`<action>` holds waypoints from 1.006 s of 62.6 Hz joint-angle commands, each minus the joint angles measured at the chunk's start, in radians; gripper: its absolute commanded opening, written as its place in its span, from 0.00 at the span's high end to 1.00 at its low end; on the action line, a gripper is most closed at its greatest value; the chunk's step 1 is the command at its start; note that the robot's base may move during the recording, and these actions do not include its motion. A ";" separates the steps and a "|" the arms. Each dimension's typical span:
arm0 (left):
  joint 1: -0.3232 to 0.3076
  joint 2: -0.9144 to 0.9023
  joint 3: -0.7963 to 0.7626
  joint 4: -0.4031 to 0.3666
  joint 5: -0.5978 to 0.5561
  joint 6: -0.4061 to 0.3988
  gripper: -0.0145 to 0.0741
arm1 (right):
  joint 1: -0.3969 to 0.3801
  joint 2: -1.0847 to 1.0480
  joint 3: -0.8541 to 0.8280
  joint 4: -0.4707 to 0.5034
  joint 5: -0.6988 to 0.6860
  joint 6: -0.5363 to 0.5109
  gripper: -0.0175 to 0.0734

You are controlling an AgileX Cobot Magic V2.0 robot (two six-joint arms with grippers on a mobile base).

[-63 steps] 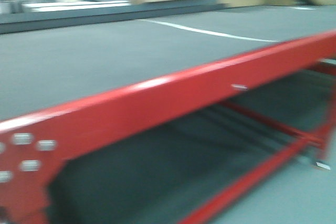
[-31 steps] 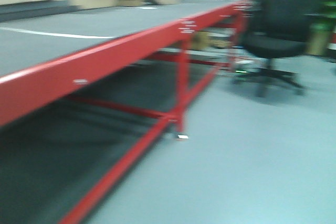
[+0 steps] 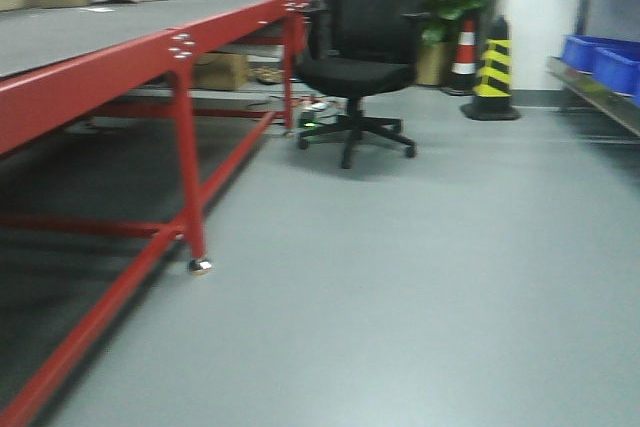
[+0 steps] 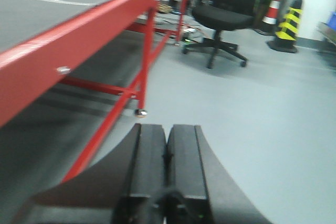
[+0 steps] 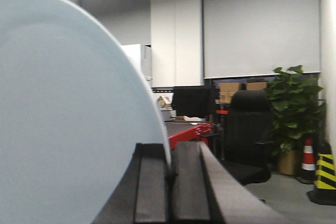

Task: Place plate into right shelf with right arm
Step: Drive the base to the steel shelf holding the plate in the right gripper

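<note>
Front view, left side: a red table is seen edge-on, its long front edge running away toward the far corner. An office chair is parked just past that corner, and a yellow-and-black cone stands further right against the wall.

Far right margin: the steel shelf is only partly caught, with blue bins on its rail. It lies well apart from the table, across open floor.

The left gripper is noted with its fingers pressed together and nothing between them. It is aimed along the table's front edge.

The right gripper is noted pinching the plate by its rim. The plate is carried in the air, standing on edge, its broad face filling the left of the wrist view and its plane running in line with the fingers.

Governing relation: the shelf lies off to the right of the robot's heading, on the side of the arm carrying the plate. Only the left wrist view shows a sliver of it.

Judged: a turn to the right is needed before any reach. The plate would likely have to be tipped flat to be laid on a shelf level.
</note>
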 commanded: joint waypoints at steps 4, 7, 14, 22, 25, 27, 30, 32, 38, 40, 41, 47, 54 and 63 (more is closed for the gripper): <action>-0.004 -0.006 0.009 0.000 -0.088 -0.006 0.89 | -0.006 0.003 -0.030 -0.014 -0.081 -0.005 0.75; -0.004 -0.006 0.009 0.000 -0.088 -0.006 0.89 | -0.006 0.000 -0.030 -0.014 -0.081 -0.005 0.75; -0.004 -0.006 0.009 0.000 -0.088 -0.006 0.89 | -0.006 0.000 -0.030 -0.014 -0.081 -0.005 0.75; -0.004 -0.006 0.009 0.000 -0.088 -0.006 0.89 | -0.006 0.000 -0.030 -0.014 -0.081 -0.005 0.75; -0.004 -0.006 0.009 0.000 -0.088 -0.006 0.89 | -0.006 0.000 -0.030 -0.014 -0.081 -0.005 0.75; -0.004 -0.006 0.009 0.000 -0.088 -0.006 0.89 | -0.006 0.000 -0.030 -0.014 -0.081 -0.005 0.75; -0.004 -0.006 0.009 0.000 -0.088 -0.006 0.89 | -0.006 0.000 -0.030 -0.014 -0.081 -0.005 0.75; -0.004 -0.006 0.009 0.000 -0.088 -0.006 0.89 | -0.006 0.000 -0.030 -0.014 -0.081 -0.005 0.75; -0.004 -0.006 0.009 0.000 -0.088 -0.006 0.89 | -0.006 0.000 -0.030 -0.014 -0.081 -0.005 0.75; -0.004 -0.006 0.009 0.000 -0.088 -0.006 0.89 | -0.006 0.000 -0.030 -0.014 -0.081 -0.005 0.75; -0.004 -0.006 0.009 0.000 -0.088 -0.006 0.89 | -0.006 0.000 -0.030 -0.014 -0.081 -0.005 0.75; -0.004 -0.006 0.009 0.000 -0.088 -0.006 0.89 | -0.006 0.000 -0.030 -0.014 -0.081 -0.005 0.75; -0.004 -0.006 0.009 0.000 -0.088 -0.006 0.89 | -0.006 0.000 -0.030 -0.014 -0.081 -0.005 0.75; -0.004 -0.006 0.009 0.000 -0.088 -0.006 0.89 | -0.006 0.000 -0.030 -0.014 -0.081 -0.005 0.75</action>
